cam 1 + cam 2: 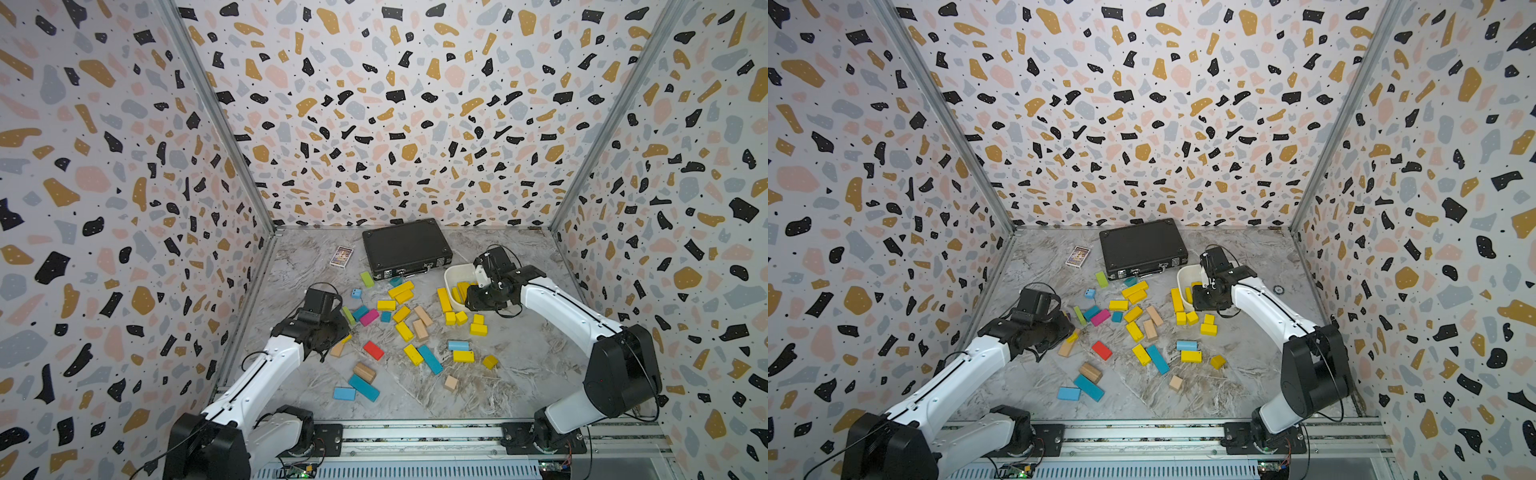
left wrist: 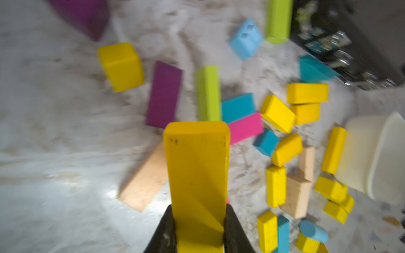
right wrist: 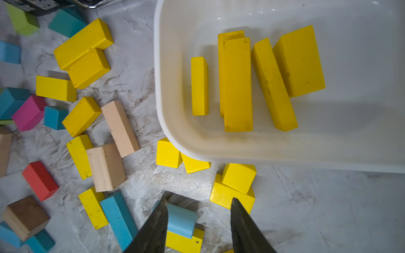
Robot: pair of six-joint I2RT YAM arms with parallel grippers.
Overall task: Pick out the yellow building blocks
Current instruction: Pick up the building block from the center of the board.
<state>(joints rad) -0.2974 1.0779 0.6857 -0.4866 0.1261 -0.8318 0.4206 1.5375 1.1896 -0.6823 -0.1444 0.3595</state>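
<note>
**A:** The left gripper is clamped on a yellow bar. We see both black fingers pressed against its long flat sides near one end. The rest juts forward, seemingly clear of the table and well apart from the white tub.

**B:** And the right gripper?

**A:** Its jaws are apart with nothing between them, and it hangs just beside the tub's rim.

**B:** Where do we find the yellow blocks?

**A:** About five lie side by side inside the tub. A few cubes touch or sit just beside its wall. The rest are scattered farther out from the tub among tan, blue, pink and red pieces.

**B:** How will they handle?

**A:** We judge them to be painted wood, so stiff, light and unlikely to break. They have flat faces and softened edges. The smooth paint may slip, so we would grip across the narrow width on two parallel faces. A long bar should be taken nearer its middle than this one, or it may swing. The tub looks like smooth plastic, and the table is marble-patterned.
</note>
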